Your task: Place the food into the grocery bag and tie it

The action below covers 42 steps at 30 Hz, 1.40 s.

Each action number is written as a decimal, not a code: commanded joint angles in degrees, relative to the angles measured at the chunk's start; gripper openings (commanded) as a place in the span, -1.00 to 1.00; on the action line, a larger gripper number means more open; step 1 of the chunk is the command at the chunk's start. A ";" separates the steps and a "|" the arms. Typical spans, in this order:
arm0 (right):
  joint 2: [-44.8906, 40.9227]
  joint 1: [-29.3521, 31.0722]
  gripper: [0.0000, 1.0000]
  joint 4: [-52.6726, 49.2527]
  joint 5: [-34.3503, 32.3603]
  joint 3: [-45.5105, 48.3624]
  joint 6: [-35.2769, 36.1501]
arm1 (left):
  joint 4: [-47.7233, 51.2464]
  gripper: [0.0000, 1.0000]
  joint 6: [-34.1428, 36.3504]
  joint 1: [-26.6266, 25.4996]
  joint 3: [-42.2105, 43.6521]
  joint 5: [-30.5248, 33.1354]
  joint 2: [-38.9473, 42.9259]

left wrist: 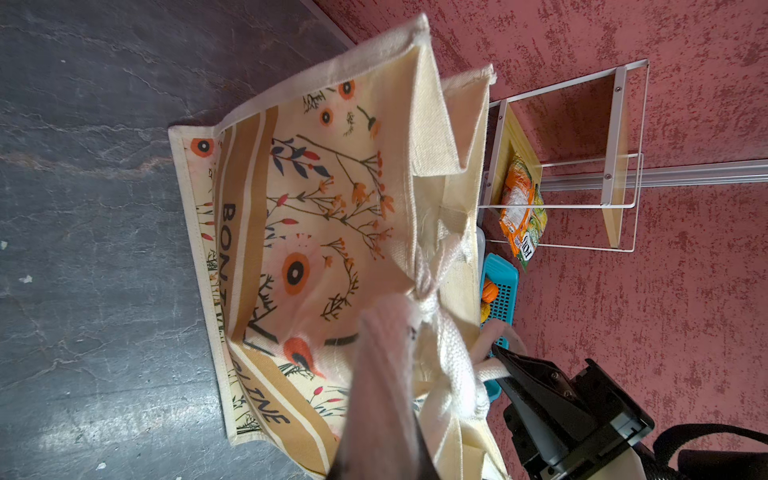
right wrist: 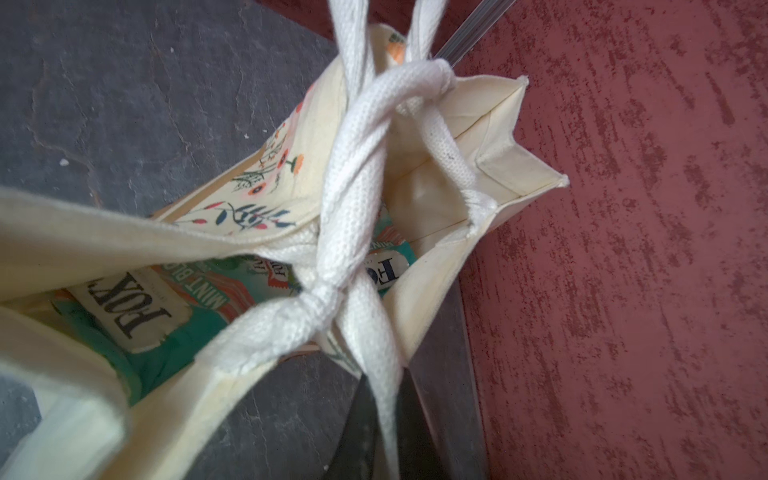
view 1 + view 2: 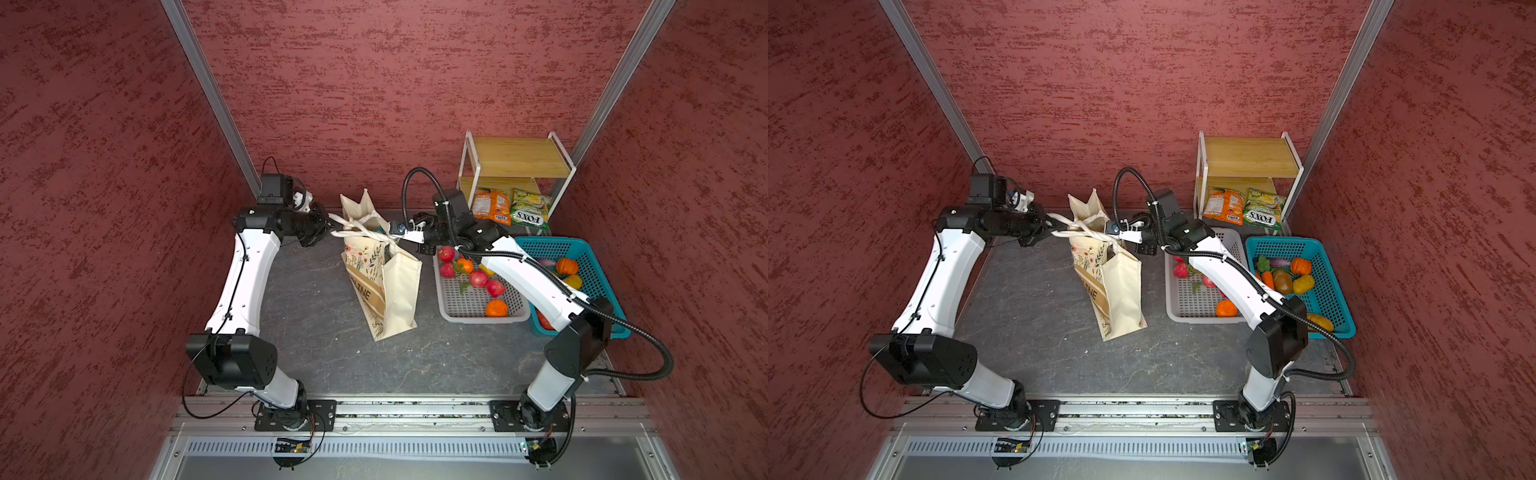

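Observation:
The grocery bag (image 3: 399,291) (image 3: 1121,291) stands mid-table, cream with floral print (image 1: 316,208). Its long cream strap handles (image 3: 361,226) are crossed and twisted into a knot (image 2: 332,291) over its mouth. My left gripper (image 3: 328,226) (image 3: 1048,227) is at the bag's left, shut on one strap end pulled sideways. My right gripper (image 3: 395,236) (image 3: 1115,237) is at the bag's right, shut on the other strap, which runs between its dark fingers (image 2: 384,407). Of the food, two teal-and-red FOX'S packets (image 2: 141,307) show inside the bag. In the left wrist view the blurred strap end I hold hides part of the bag.
A grey basket (image 3: 457,309) with red and orange fruit sits right of the bag, and a blue basket (image 3: 598,266) of vegetables sits beyond it. A wooden shelf (image 3: 519,166) at the back right has an orange packet (image 3: 491,205) and a yellow-green packet (image 3: 530,208) in front.

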<state>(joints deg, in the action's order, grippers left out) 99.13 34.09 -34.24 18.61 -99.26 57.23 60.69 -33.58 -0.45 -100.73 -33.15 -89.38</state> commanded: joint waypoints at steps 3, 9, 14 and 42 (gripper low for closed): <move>-1.98 0.10 -1.00 3.05 2.84 1.42 -2.65 | -1.35 -0.88 -0.20 -0.97 -0.29 -4.46 -0.54; -2.72 -0.33 -1.00 5.96 4.22 3.19 -6.66 | -7.74 -0.65 -4.79 -3.26 3.66 -9.89 0.42; -3.24 -0.76 -1.00 8.05 4.05 3.93 -9.72 | -6.80 -1.00 -4.50 -4.22 3.61 -9.29 -0.12; -17.57 -16.10 -1.00 35.78 4.67 26.88 -50.72 | 0.53 -1.00 -0.45 9.84 5.25 7.18 4.57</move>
<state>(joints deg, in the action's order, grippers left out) 86.67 26.37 -2.57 32.32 -72.49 11.57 60.23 -36.56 2.35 -95.37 -37.93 -87.53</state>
